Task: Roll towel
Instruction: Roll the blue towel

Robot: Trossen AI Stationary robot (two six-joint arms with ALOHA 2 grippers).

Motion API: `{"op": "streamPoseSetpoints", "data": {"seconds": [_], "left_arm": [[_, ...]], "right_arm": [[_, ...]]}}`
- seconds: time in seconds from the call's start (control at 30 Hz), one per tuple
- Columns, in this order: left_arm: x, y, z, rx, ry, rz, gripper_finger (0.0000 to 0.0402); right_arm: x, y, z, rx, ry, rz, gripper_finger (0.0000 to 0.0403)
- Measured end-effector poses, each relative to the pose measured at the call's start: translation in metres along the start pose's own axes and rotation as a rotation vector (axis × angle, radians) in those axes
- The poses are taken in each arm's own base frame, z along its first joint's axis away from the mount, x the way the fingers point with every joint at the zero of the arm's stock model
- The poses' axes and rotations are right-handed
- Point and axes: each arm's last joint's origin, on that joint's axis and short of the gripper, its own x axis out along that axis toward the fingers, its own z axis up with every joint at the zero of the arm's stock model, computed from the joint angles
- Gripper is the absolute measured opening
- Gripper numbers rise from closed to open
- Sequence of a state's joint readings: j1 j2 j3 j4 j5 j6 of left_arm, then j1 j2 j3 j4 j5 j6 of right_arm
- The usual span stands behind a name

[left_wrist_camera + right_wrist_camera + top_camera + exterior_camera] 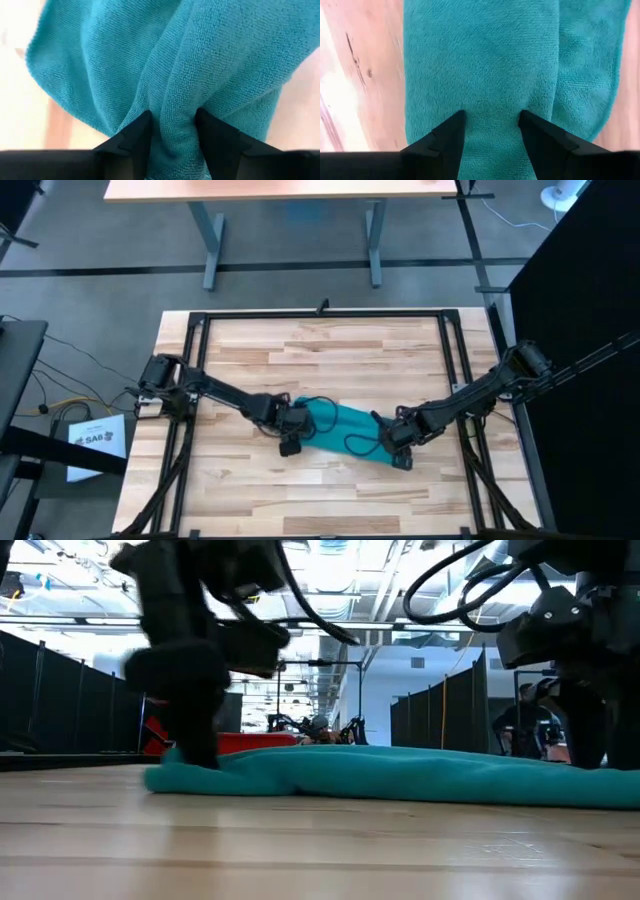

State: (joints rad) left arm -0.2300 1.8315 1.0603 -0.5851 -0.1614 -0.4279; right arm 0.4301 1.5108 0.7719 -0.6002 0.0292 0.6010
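The teal towel lies as a long, crumpled band across the middle of the wooden table, resting on the boards along its whole length. My left gripper stands over its left end, pointing steeply down, and is shut on a gathered ridge of cloth. At the towel's right end my right gripper also points down, part open over the cloth. In the low view the left gripper and the right gripper both reach down to the towel. My left gripper pinches a bunched-up fold at the towel's left end between its two fingers, coming from above. Several layers are gathered there. The towel spreads away from the fingers and lies slack on the table. My right gripper holds its two fingers apart at the towel's right end, the cloth unpinched between them, pointing down. The cloth there is a flat folded band, wider than the gap, running on along the table. It lies on the wood and is not drawn taut.
A black frame runs round the tabletop. Bare wood lies on the far and near sides of the towel. Dark cables loop over the towel near the right gripper. A desk stands beyond the far edge.
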Motion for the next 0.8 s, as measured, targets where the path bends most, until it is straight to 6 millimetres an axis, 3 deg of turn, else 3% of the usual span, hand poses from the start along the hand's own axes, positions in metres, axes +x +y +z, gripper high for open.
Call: {"op": "streamPoseSetpoints", "data": {"seconds": [0.13, 0.37, 0.5, 0.8], "left_arm": [[-0.007, -0.029, -0.015, -0.073, 0.015, -0.025, 0.0141], [-0.025, -0.075, -0.034, -0.05, 0.016, -0.09, 0.0141], [-0.036, -0.076, -0.032, 0.016, 0.046, -0.026, 0.0141], [-0.08, -0.074, -0.002, 0.255, 0.053, 0.003, 0.0141]], "right_arm": [[0.0, 0.003, 0.0, -0.085, -0.016, 0.013, 0.0177], [-0.001, 0.014, -0.002, -0.152, -0.052, 0.052, 0.0177], [-0.003, 0.017, -0.001, -0.156, -0.055, 0.055, 0.0177], [-0.03, 0.031, 0.019, -0.181, -0.11, 0.089, 0.0177]]}}
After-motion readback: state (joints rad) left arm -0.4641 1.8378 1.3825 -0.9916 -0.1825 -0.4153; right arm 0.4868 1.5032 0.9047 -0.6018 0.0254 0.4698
